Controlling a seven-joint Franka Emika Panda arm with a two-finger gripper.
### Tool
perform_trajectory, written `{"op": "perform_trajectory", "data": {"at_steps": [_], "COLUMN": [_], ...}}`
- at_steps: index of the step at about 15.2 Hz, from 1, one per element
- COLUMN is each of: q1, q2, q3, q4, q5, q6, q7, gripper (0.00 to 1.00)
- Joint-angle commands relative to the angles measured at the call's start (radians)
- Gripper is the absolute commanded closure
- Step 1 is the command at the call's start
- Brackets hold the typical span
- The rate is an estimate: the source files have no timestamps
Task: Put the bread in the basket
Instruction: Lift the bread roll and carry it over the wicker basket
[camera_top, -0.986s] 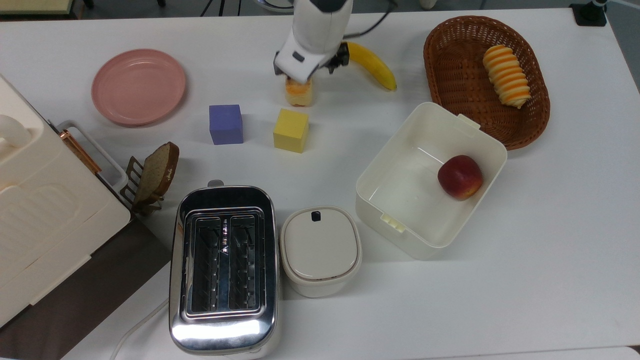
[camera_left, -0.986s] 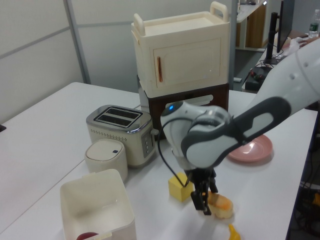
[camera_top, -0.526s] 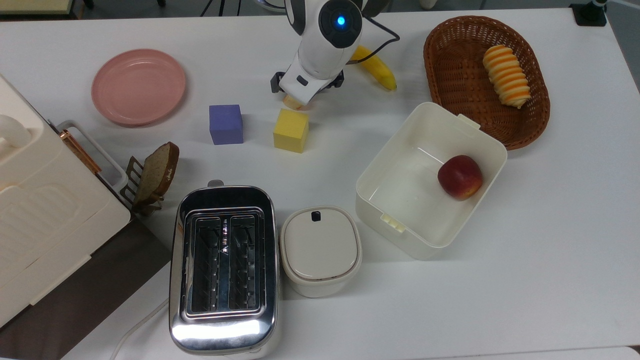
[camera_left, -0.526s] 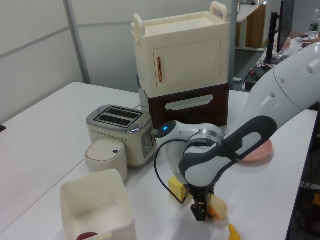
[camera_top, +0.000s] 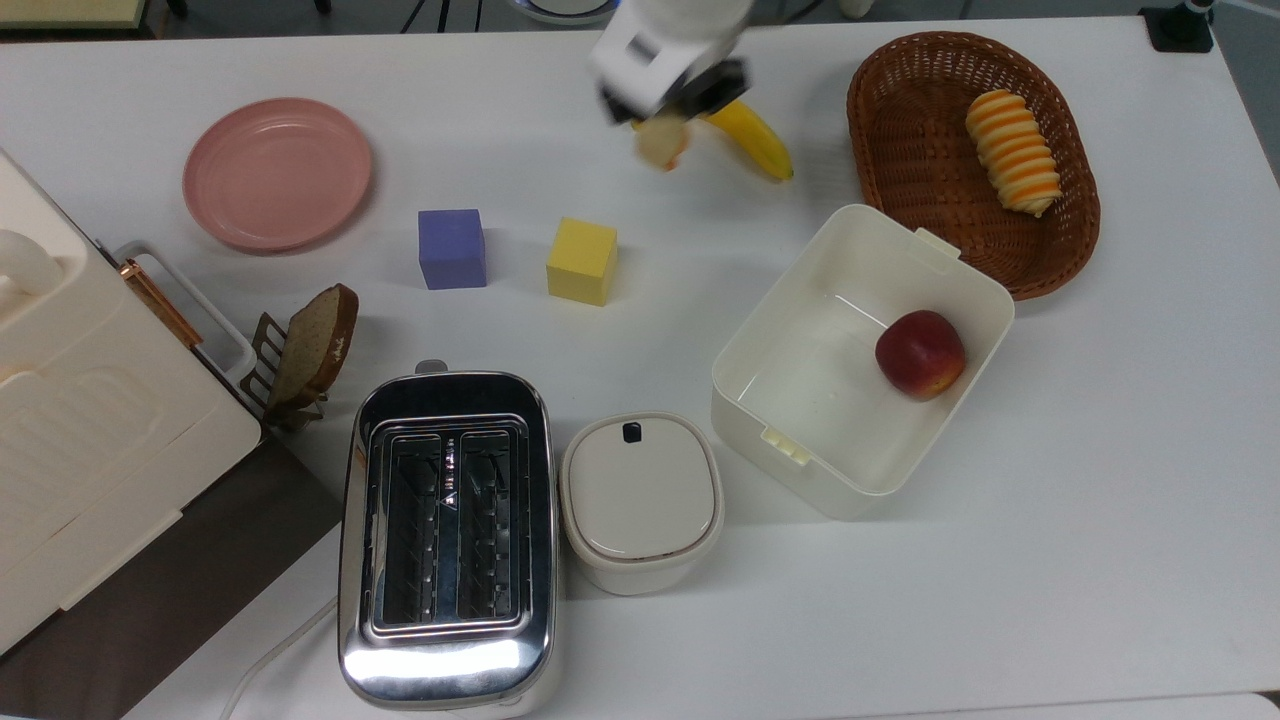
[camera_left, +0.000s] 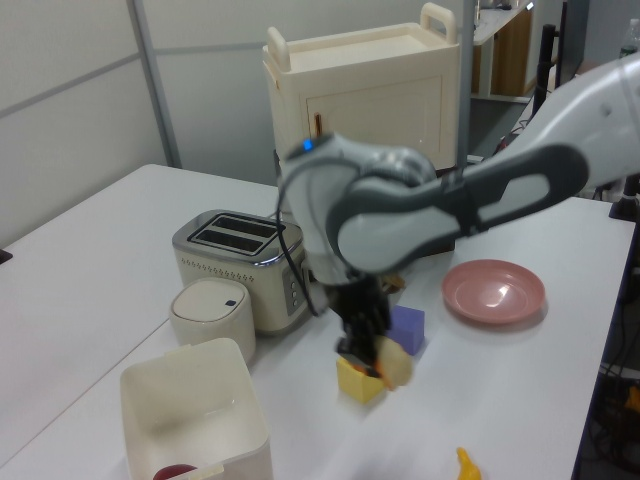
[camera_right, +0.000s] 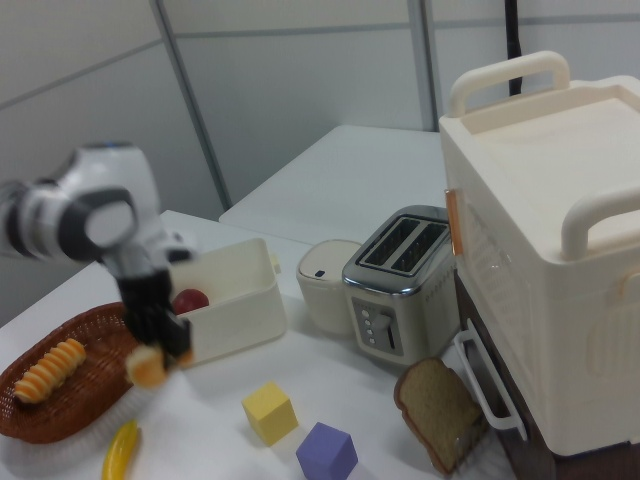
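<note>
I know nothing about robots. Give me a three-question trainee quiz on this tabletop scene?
1. True or false: the gripper holds the bread clear of the table.
2. What already lies in the basket? A) apple B) striped spiral roll C) banana
3. Fill in: the apple sits inside the cream ____.

Key: 1 true. 2 B, the striped spiral roll. 3 box.
</note>
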Motion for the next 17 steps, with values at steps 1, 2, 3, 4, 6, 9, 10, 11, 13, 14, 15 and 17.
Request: {"op": "perform_trajectory", "data": {"at_steps": [1, 2, 3, 4, 6, 9, 10, 11, 13, 14, 15, 17], "q1": [0.187, 0.227, 0.262, 0.302, 0.367, 0.405, 0.414, 0.414, 0.418, 0.416, 0.408, 0.392], "q2": [0.042, 0.064, 0.1, 0.136, 0.189, 0.265, 0.285, 0.288, 0.28, 0.274, 0.263, 0.227], "q3": [-0.009, -0.009, -0.009, -0.009, -0.009, -0.011, -0.011, -0.011, -0.012, -0.015, -0.018, -0.029], "q4": [0.105, 0.133, 0.164, 0.193, 0.202, 0.224, 0.246, 0.251, 0.253, 0.253, 0.254, 0.256], "q5": [0.019, 0.026, 0.03, 0.033, 0.027, 0.013, 0.01, 0.008, 0.008, 0.007, 0.007, -0.012], "q6": [-0.021, -0.02, -0.012, 0.003, 0.076, 0.126, 0.121, 0.12, 0.112, 0.1, 0.085, 0.03], "q7": [0.239, 0.308, 0.38, 0.452, 0.561, 0.643, 0.654, 0.654, 0.654, 0.652, 0.651, 0.634], "gripper": [1.0, 1.0, 1.0, 1.0, 0.99, 0.0, 0.0, 0.0, 0.0, 0.0, 0.0, 0.0]}}
